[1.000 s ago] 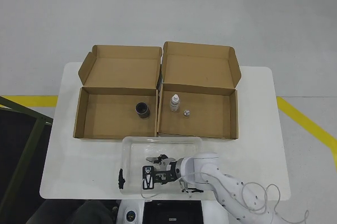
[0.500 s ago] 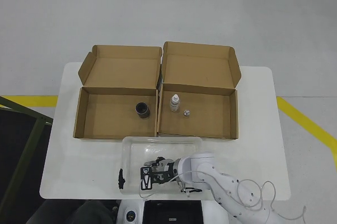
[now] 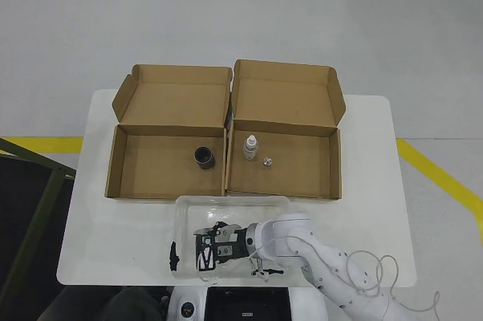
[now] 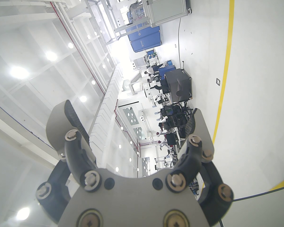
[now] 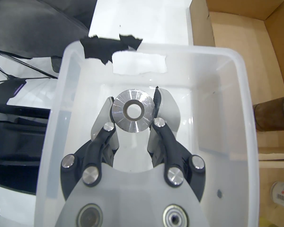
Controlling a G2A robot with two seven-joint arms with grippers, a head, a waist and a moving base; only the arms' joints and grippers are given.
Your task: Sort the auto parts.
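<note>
Silver metal disc [image 5: 133,111] with a round centre hole, clamped by its rim between the two fingers of the right gripper [image 5: 133,101], one pad touching each side, flat face turned toward the wrist camera. Held inside the clear plastic bin [image 5: 68,76], toward its left end; lifted off the bin floor. Torn black tape [image 5: 104,48] and a white label [image 5: 139,64] on the left wall of the bin.

From above: right gripper [image 3: 203,250] within the left part of the clear plastic bin [image 3: 233,200], at the near edge of the white table [image 3: 370,160]. Just beyond the bin, two open cardboard boxes side by side and touching, flaps raised on the far side. Left cardboard box [image 3: 145,172]: one dark cylinder [image 3: 203,156], close to the wall shared with its neighbour. Right cardboard box [image 3: 306,172]: small white bottle [image 3: 250,147] and, just to its right, a small silver part [image 3: 266,160], both toward the left end of that box.

Left gripper [image 4: 131,114]: released, fingers spread wide with nothing between them, aimed away from the table toward the hall and its ceiling lights
</note>
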